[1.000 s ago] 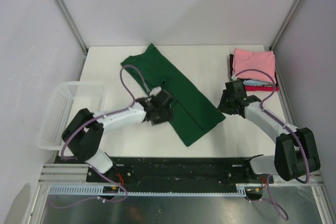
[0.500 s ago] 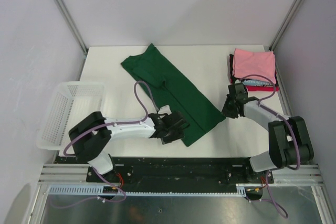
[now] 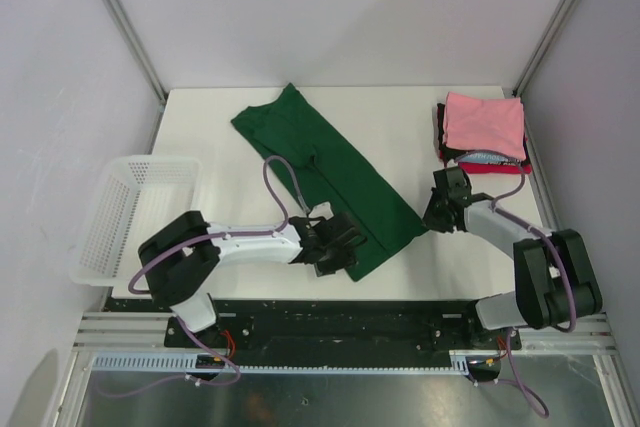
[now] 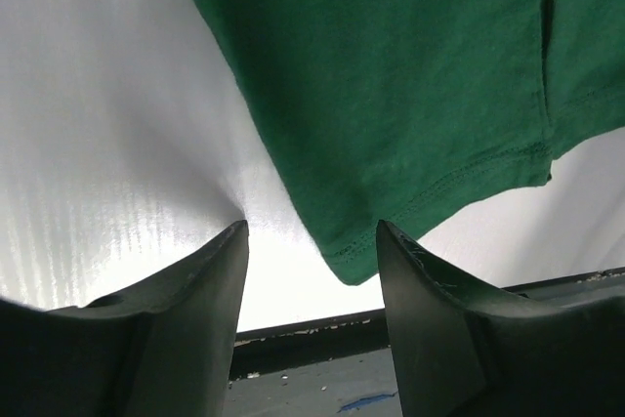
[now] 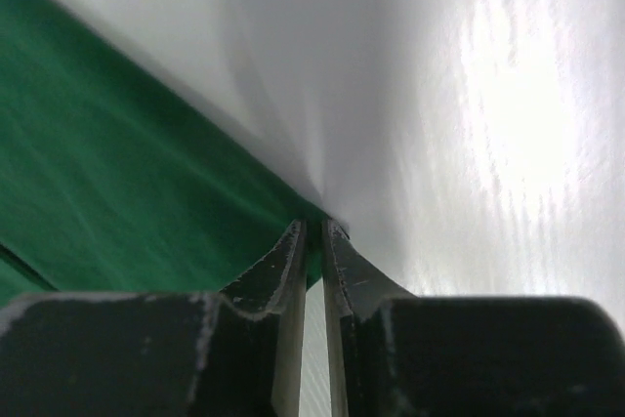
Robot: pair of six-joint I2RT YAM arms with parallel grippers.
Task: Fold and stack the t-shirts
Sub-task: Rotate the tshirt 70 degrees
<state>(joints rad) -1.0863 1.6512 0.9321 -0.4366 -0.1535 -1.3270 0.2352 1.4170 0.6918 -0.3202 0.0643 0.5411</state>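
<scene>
The top camera looks steeply down over the whole table (image 3: 400, 117) from above its near edge, while both wrist cameras sit low and very close, each facing an edge of the green t-shirt (image 3: 340, 177) that all three views share.

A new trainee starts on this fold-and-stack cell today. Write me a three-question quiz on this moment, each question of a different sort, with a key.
1. True or false: the left gripper is shut on the green t-shirt.
2. Which colour tops the folded stack at the far right? A black, B pink, C green.
3. Short answer: which gripper has its fingers nearly together at the shirt's edge?
Key:
1. False. Its jaws stand open, with the shirt's near corner between them.
2. B.
3. The right gripper.
</scene>
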